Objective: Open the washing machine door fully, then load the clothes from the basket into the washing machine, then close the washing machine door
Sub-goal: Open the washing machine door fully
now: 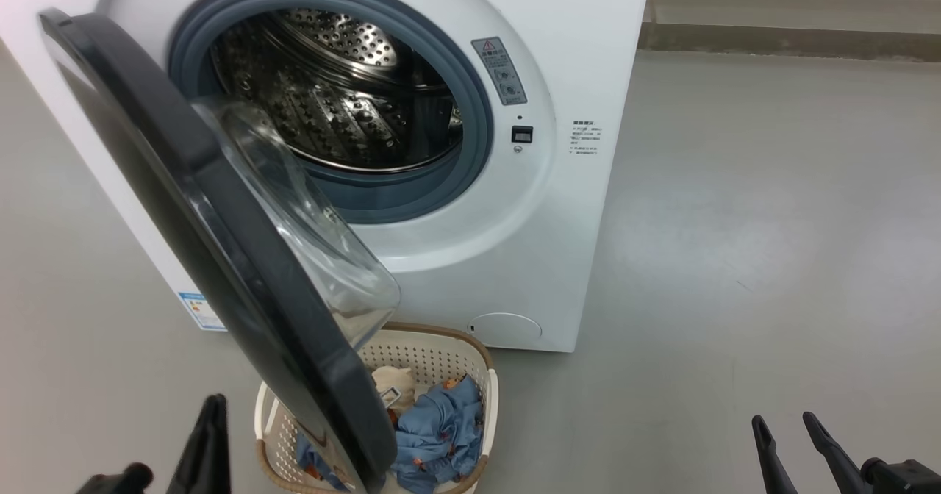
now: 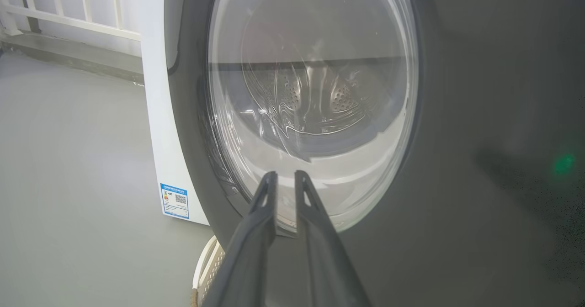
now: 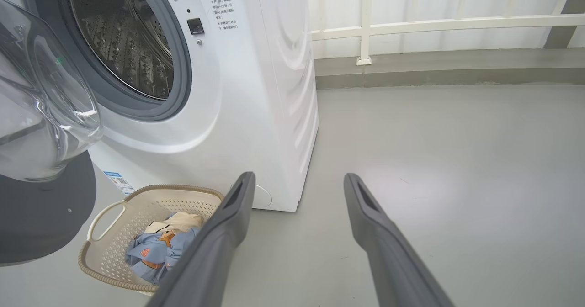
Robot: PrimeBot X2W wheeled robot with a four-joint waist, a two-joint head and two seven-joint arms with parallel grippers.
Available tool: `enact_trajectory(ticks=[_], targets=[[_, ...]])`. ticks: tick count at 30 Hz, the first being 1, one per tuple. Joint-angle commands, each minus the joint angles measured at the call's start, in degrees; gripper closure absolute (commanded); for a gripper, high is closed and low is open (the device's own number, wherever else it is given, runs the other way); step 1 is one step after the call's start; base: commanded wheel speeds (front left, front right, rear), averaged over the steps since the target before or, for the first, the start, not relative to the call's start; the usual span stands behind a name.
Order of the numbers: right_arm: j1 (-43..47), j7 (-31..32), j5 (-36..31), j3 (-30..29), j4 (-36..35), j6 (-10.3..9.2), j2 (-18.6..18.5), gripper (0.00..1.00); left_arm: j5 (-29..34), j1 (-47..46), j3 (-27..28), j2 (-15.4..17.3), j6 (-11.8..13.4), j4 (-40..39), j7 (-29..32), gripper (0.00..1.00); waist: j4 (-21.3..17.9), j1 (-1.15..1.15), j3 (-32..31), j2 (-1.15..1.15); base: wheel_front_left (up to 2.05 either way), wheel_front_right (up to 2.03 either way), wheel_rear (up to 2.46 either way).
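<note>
The washing machine door (image 1: 198,222) hangs only half open, left of frame, over the bottom-centre basket (image 1: 434,354) where the clothes (image 1: 441,428) lie unloaded; left pincer (image 2: 285,177) pressed nearly together, right pincer (image 3: 297,181) spread, both empty.

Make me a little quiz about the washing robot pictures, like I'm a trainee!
1. True or false: the blue bear-print clothes lie inside the big white washing machine's steel drum.
2. The large round black-rimmed glass door is: A shut, B open, C missing.
3. Which has its fingers spread wide, the left gripper or the right gripper?
Key: 1 false, they are in the small cream plastic basket; 2 B; 3 right.
</note>
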Motion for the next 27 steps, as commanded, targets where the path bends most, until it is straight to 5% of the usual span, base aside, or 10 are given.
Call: enact_trajectory(ticks=[1, 12, 20, 27], targets=[[-0.3, -0.7, -0.4, 1.0, -1.4, 0.10, -0.9, 0.00, -0.8, -2.0, 2.9, 0.2, -0.1, -2.2, -0.4, 1.00, 0.3, 0.00, -0.2, 0.00, 0.00, 0.00, 0.00], [0.0, -0.7, -1.0, 1.0, -1.7, 0.10, -0.5, 0.00, -3.5, -5.5, 6.7, -1.4, -0.1, -22.6, -0.4, 1.00, 2.0, 0.00, -0.9, 0.00, 0.00, 0.00, 0.00], [-0.4, -0.7, -0.7, 0.9, -1.9, 0.10, -0.4, 0.00, -0.8, -4.8, -7.4, -1.5, -0.1, -32.4, -0.4, 1.00, 1.5, 0.00, -0.7, 0.00, 0.00, 0.00, 0.00], [-0.2, -0.7, -0.6, 1.0, -2.2, 0.10, -0.2, 0.00, -1.9, -3.0, -22.0, -1.5, -0.1, -26.0, 0.3, 1.00, 1.0, 0.00, -0.4, 0.00, 0.00, 0.00, 0.00]])
